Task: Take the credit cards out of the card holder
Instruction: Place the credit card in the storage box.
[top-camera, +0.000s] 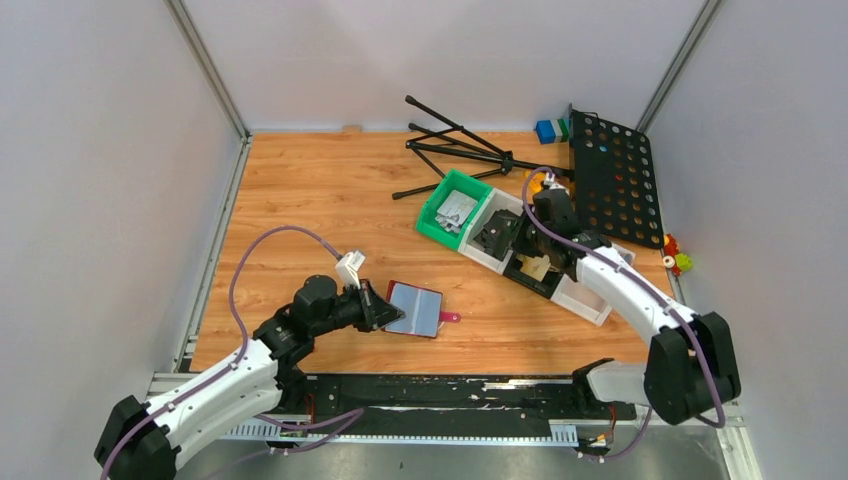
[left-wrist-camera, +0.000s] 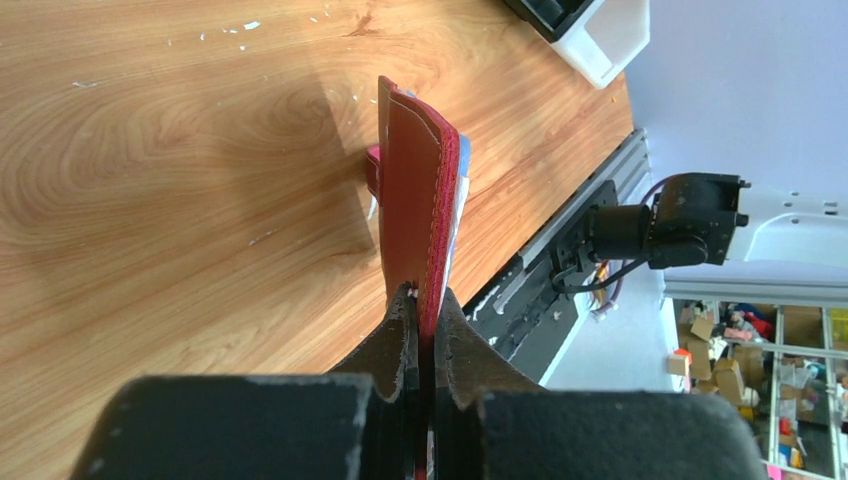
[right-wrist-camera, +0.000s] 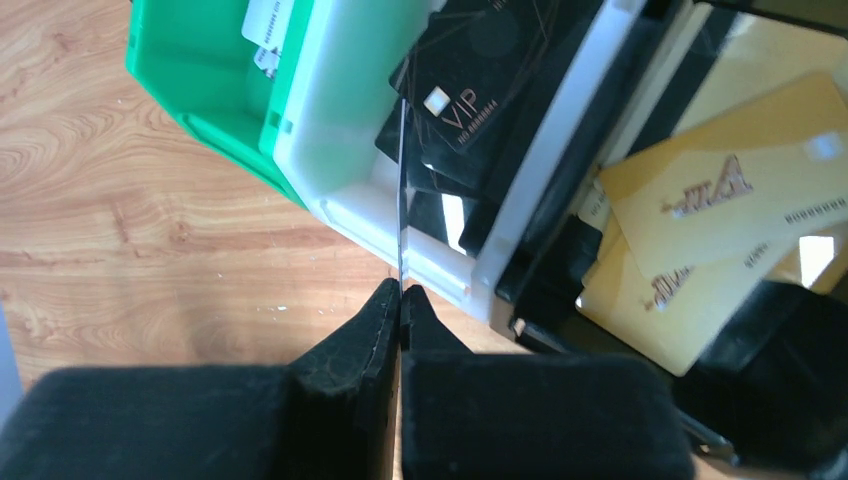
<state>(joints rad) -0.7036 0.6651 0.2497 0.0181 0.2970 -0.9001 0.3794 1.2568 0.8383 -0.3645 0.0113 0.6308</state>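
Two arms: both sets of fingers clenched, each on a thin flat item.
Left gripper (top-camera: 384, 308): near-left of the table (top-camera: 330, 190), pinching the left edge of the card holder (top-camera: 416, 308).
Card holder: open, near the table's centre. Top view shows the grey inner face up with a red border, and the snap tab (top-camera: 450, 318) pointing right. Cannot tell if it's lifted or resting.
Holder pocket: pale blue edge (left-wrist-camera: 461, 170) peeks past the red leather in the left wrist view.
Right gripper (right-wrist-camera: 400, 292): further back, right of centre, clamped on a thin dark card (right-wrist-camera: 401, 180) seen edge-on above the white bin (right-wrist-camera: 350, 150).
White bin: black VIP cards (right-wrist-camera: 470, 100) inside.
Green bin (right-wrist-camera: 190, 60): touching the white bin's left side, pale cards (top-camera: 457, 210) inside.
Black tray (top-camera: 530, 282): right of the white bin, holds gold cards (right-wrist-camera: 720, 190).
Far back: folded black tripod (top-camera: 455, 150), black perforated panel (top-camera: 615, 175), blue and green blocks (top-camera: 552, 130) by the wall.
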